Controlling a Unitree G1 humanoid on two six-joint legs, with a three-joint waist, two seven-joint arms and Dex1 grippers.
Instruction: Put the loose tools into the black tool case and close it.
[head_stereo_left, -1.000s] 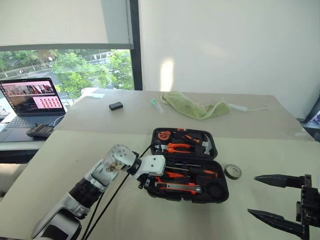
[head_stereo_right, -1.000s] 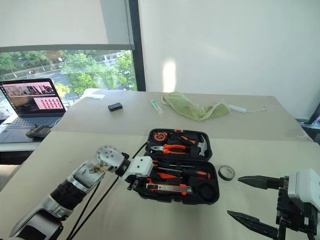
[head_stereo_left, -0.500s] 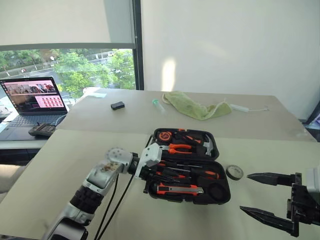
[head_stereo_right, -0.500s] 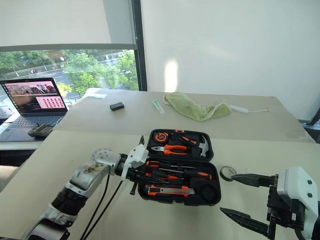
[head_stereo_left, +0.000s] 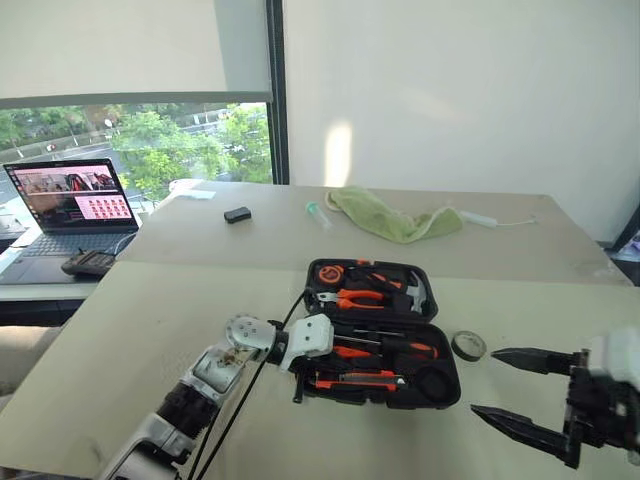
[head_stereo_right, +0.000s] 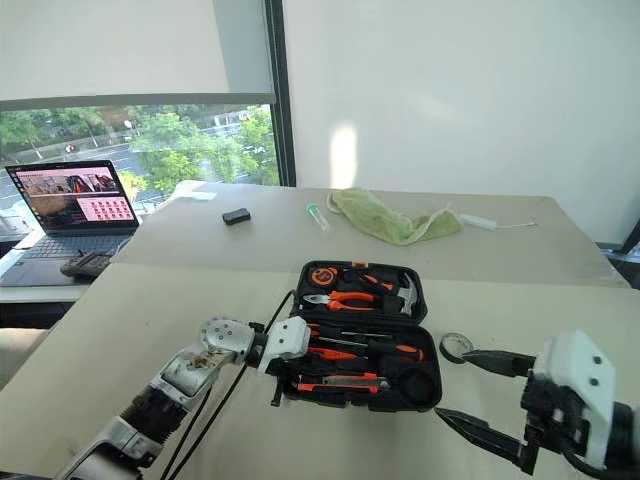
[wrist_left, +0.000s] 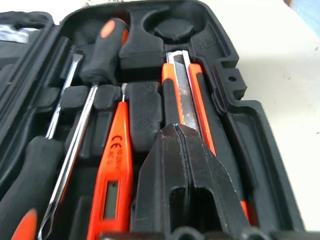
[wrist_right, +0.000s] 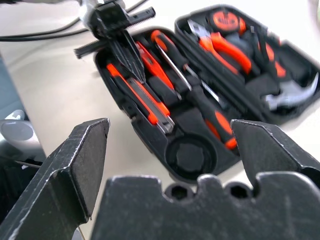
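Left wrist view: your left gripper (wrist_left: 186, 150) clenched empty, tips over utility knife (wrist_left: 186, 97) seated in black tool case (head_stereo_left: 445, 385). Right gripper (head_stereo_left: 520, 400) spread wide, empty. Tape roll (head_stereo_left: 466, 345) outside, beside case; closing now risks leaving it out, or left fingertips dislodging knife.

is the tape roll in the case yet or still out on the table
Out. The tape roll lies on the table just right of the open black tool case, whose round slot is empty.

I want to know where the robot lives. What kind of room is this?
Probably an office or a lab. There is a big pale table, an open laptop on a desk beside a large window with trees outside, and a plain white wall. An open black tool case lies on the table.
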